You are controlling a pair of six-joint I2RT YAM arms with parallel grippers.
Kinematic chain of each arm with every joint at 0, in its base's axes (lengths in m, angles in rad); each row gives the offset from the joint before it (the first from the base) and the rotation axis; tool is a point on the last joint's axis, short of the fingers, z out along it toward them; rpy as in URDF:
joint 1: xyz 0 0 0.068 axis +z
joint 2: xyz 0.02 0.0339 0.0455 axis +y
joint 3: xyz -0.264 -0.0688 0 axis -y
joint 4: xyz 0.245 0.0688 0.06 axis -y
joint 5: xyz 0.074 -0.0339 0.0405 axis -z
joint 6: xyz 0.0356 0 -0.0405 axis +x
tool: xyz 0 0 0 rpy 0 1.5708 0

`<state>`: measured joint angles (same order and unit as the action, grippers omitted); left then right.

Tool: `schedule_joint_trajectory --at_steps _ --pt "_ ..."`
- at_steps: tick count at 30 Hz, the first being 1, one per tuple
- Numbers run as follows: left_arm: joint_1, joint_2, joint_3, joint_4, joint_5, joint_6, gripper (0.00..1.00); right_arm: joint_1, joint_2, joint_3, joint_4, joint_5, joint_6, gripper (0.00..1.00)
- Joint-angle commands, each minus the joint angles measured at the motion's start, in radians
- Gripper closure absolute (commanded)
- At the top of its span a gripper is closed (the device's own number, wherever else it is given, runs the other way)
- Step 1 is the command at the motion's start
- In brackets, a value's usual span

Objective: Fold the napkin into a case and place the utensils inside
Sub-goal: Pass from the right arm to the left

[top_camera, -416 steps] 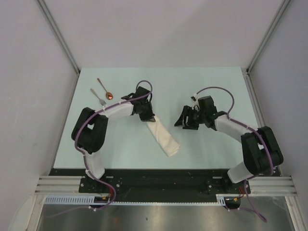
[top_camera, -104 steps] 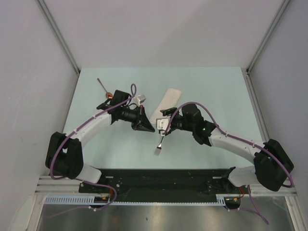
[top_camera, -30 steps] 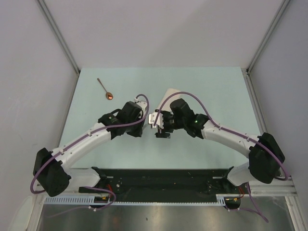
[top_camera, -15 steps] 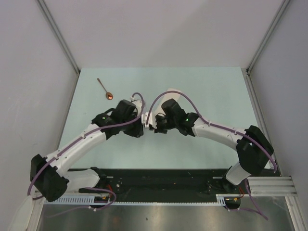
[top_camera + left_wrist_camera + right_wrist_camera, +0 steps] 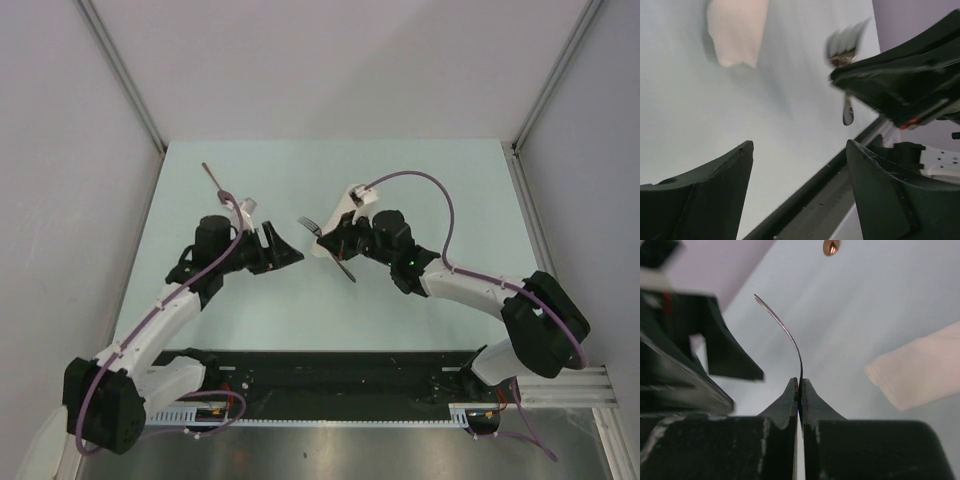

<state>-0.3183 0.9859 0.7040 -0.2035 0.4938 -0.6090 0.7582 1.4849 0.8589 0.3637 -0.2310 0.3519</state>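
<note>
My right gripper point(image 5: 335, 247) point(image 5: 800, 385) is shut on the silver fork point(image 5: 346, 272) point(image 5: 785, 331), which is held above the table. In the right wrist view the fork shows edge-on as a thin curved strip rising from the jaws. The fork point(image 5: 844, 49) is blurred in the left wrist view. My left gripper point(image 5: 289, 250) point(image 5: 799, 145) stands open and empty, a little left of the fork. The cream napkin case point(image 5: 333, 225) point(image 5: 735, 30) point(image 5: 920, 371) lies just behind the right gripper, partly hidden by it. The spoon point(image 5: 211, 175) lies at the far left; its copper bowl point(image 5: 830, 246) shows in the right wrist view.
The left arm's purple cable crosses the near end of the spoon in the top view. The table's black front rail point(image 5: 840, 175) runs below the left gripper. Grey walls point(image 5: 80, 150) close in both sides and the back.
My left gripper opened, let go of the fork and drew back to the left. My right gripper shut on the fork and now holds it alone.
</note>
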Motion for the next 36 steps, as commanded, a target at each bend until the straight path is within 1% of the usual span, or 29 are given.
schedule_joint_trajectory --at_steps 1,2,5,8,9,10,11,13,15,17,18,20,21,22,23,24,26,27,28,29,30,31,32,33,34,35,36 --pt "0.005 0.039 -0.127 0.358 0.195 -0.254 0.2 0.006 -0.06 -0.086 0.346 0.217 0.511 1.0" --pt "-0.002 0.046 -0.138 0.389 0.222 -0.271 0.2 0.012 -0.06 -0.092 0.36 0.266 0.534 1.0" --pt "-0.047 0.088 -0.132 0.475 0.264 -0.302 0.2 0.033 -0.055 -0.118 0.446 0.344 0.611 1.0" --pt "-0.093 0.141 -0.127 0.555 0.298 -0.34 0.2 0.047 -0.048 -0.147 0.535 0.393 0.68 0.99" --pt "-0.096 0.157 -0.132 0.585 0.314 -0.359 0.23 0.053 -0.041 -0.152 0.569 0.401 0.688 0.98" --pt "-0.102 0.172 -0.138 0.631 0.328 -0.38 0.31 0.053 -0.037 -0.153 0.581 0.407 0.694 0.98" --pt "-0.1 0.197 -0.138 0.669 0.344 -0.402 0.33 0.055 -0.035 -0.156 0.586 0.415 0.714 0.97" --pt "-0.102 0.223 -0.129 0.681 0.374 -0.403 0.33 0.052 -0.034 -0.156 0.6 0.411 0.726 0.94" --pt "-0.102 0.25 -0.11 0.697 0.414 -0.402 0.33 0.049 -0.031 -0.14 0.572 0.381 0.736 0.91" --pt "-0.105 0.276 -0.086 0.696 0.433 -0.387 0.34 0.053 -0.02 -0.141 0.578 0.361 0.765 0.9" --pt "-0.104 0.283 -0.081 0.691 0.439 -0.387 0.4 0.058 -0.017 -0.143 0.593 0.357 0.777 0.9" --pt "-0.104 0.289 -0.083 0.701 0.44 -0.388 0.48 0.066 -0.008 -0.152 0.613 0.34 0.789 0.91" --pt "-0.105 0.29 -0.086 0.708 0.439 -0.388 0.54 0.067 -0.009 -0.153 0.612 0.338 0.791 0.91" --pt "-0.105 0.292 -0.092 0.719 0.44 -0.391 0.59 0.066 -0.014 -0.156 0.604 0.343 0.794 0.91" --pt "-0.107 0.292 -0.101 0.733 0.448 -0.397 0.64 0.066 -0.015 -0.168 0.601 0.349 0.797 0.89" --pt "-0.11 0.296 -0.103 0.762 0.454 -0.402 0.76 0.063 -0.014 -0.172 0.604 0.349 0.802 0.88" --pt "-0.114 0.298 -0.1 0.773 0.476 -0.405 0.86 0.05 -0.005 -0.167 0.612 0.314 0.794 0.83" --pt "-0.114 0.296 -0.098 0.767 0.476 -0.402 0.93 0.04 0.0 -0.161 0.618 0.288 0.741 0.8" --pt "-0.116 0.295 -0.097 0.741 0.473 -0.391 0.96 0.026 0.006 -0.149 0.615 0.197 0.704 0.68" --pt "-0.116 0.296 -0.092 0.718 0.473 -0.379 1.0 -0.015 0.023 -0.103 0.571 0.136 0.65 0.63" --pt "-0.119 0.298 -0.086 0.69 0.471 -0.362 1.0 -0.037 0.031 -0.078 0.534 0.011 0.598 0.59" --pt "-0.122 0.303 -0.071 0.621 0.471 -0.321 1.0 -0.06 0.038 -0.045 0.48 -0.045 0.485 0.52" --pt "-0.125 0.304 -0.061 0.587 0.474 -0.296 1.0 -0.112 0.05 -0.014 0.357 -0.098 0.425 0.49" --pt "-0.133 0.307 -0.052 0.54 0.473 -0.27 1.0 -0.132 0.055 0.043 0.304 -0.19 0.365 0.47" --pt "-0.137 0.309 -0.035 0.468 0.471 -0.22 1.0 -0.154 0.052 0.063 0.243 -0.211 0.235 0.46" --pt "-0.14 0.307 -0.029 0.44 0.473 -0.198 1.0 -0.167 0.054 0.081 0.145 -0.235 0.175 0.45" --pt "-0.145 0.307 -0.025 0.423 0.477 -0.181 1.0 -0.196 0.054 0.13 0.094 -0.31 0.098 0.45"
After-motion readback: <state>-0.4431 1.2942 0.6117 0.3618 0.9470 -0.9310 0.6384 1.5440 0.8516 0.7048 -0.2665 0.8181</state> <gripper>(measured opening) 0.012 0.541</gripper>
